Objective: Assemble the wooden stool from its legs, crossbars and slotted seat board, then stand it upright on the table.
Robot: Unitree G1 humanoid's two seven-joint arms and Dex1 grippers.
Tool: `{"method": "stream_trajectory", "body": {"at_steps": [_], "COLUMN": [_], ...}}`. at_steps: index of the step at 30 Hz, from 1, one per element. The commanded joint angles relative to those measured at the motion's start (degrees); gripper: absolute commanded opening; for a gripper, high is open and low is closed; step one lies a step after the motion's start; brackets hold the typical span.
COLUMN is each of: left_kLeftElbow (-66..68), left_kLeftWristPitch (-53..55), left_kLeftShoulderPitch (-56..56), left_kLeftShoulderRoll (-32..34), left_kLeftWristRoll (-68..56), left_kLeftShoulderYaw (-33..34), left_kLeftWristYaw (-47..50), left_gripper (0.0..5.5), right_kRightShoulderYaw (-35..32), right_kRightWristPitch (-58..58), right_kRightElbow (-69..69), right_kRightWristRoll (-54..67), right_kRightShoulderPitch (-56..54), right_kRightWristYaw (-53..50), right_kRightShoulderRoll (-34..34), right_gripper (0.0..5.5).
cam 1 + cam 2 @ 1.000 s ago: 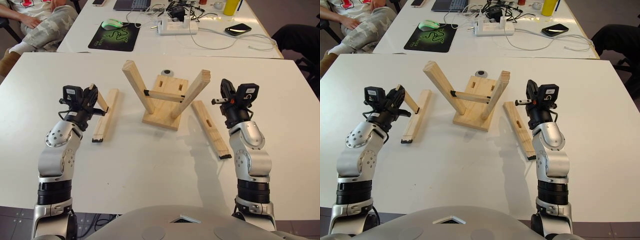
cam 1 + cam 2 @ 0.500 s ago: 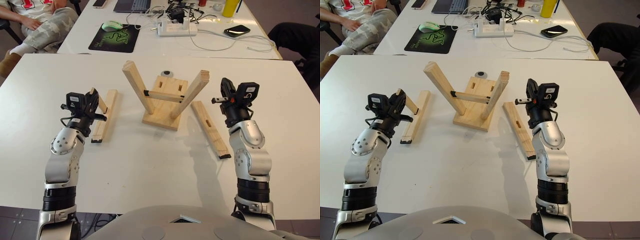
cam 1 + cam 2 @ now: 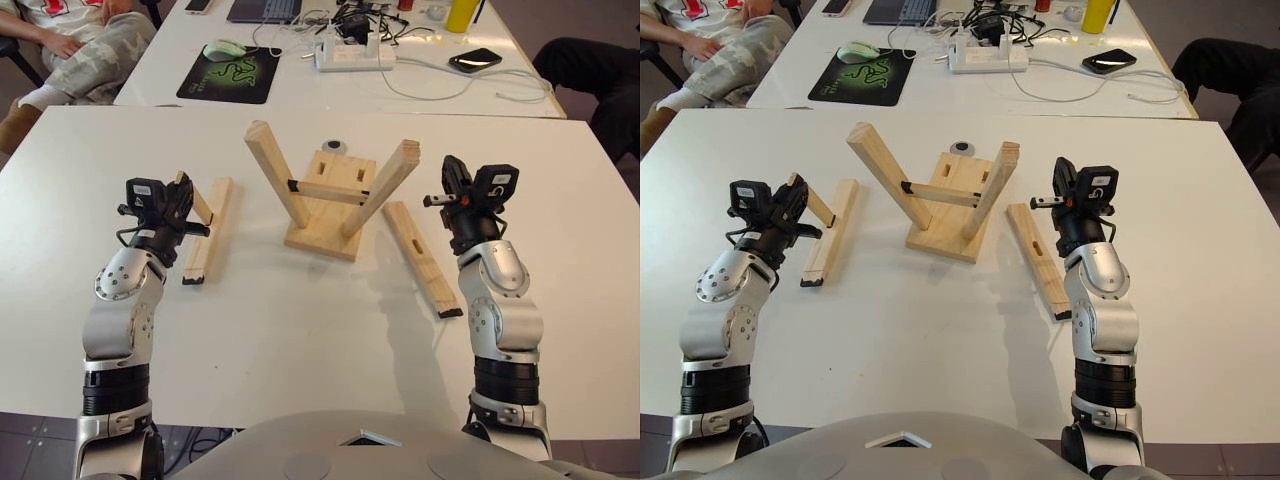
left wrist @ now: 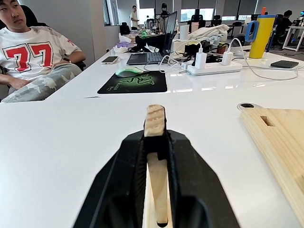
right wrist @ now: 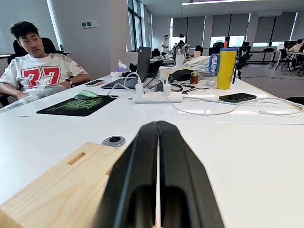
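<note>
The slotted seat board (image 3: 322,205) lies flat at the table's middle, with two legs (image 3: 276,172) (image 3: 382,186) slanting up out of it and a crossbar (image 3: 330,191) joining them. One loose leg (image 3: 210,230) lies to its left, another (image 3: 422,258) to its right. My left gripper (image 3: 183,208) hovers just left of the left loose leg and is shut on a short wooden crossbar (image 4: 156,137), which sticks up between its fingers. My right gripper (image 3: 452,186) is shut with nothing in it, just right of the right loose leg (image 5: 61,190).
A round cable grommet (image 3: 336,146) sits in the table behind the seat board. The table behind holds a mouse pad (image 3: 230,73), a power strip (image 3: 355,55) with cables, a phone (image 3: 476,58) and a yellow mug (image 5: 227,68). Bare tabletop lies in front of the parts.
My left arm, still holding the crossbar, swung slightly toward the left loose leg and has drawn back to the left. The right arm and the stool parts have not moved.
</note>
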Motion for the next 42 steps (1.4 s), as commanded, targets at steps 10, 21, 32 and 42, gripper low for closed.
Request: {"method": "stream_trajectory", "body": {"at_steps": [10, 21, 32, 42], "left_kLeftElbow": [-0.5, -16.5, 2.0, 11.1], "left_kLeftWristPitch": [3.1, 11.6, 11.9, 5.2], "left_kLeftShoulderPitch": [0.8, -1.3, -22.0, -23.9], "left_kLeftShoulderRoll": [-0.8, 1.7, 3.7, 0.6], "left_kLeftWristRoll": [1.3, -2.9, -4.1, -2.2], "left_kLeftShoulderYaw": [1.1, 6.4, 6.0, 4.5], "left_kLeftWristYaw": [1.3, 2.8, 0.1, -0.7], "left_gripper": [2.01, 2.42, 1.5, 0.04], "right_kRightShoulderYaw": [-0.1, -0.2, 0.3, 0.7], "right_kRightWristPitch": [-0.6, -0.7, -0.6, -0.1], "right_kRightElbow": [0.2, -0.2, 0.2, 0.9], "right_kRightWristRoll": [-0.8, -1.1, -1.3, -1.2], "right_kRightShoulderPitch": [-0.1, 0.6, 0.0, -1.0], "right_kRightWristYaw": [-0.1, -0.1, -0.2, 0.7], "right_kRightShoulderRoll": [0.1, 0.1, 0.6, 0.3], "right_gripper": [0.0, 0.0, 0.0, 0.0]}}
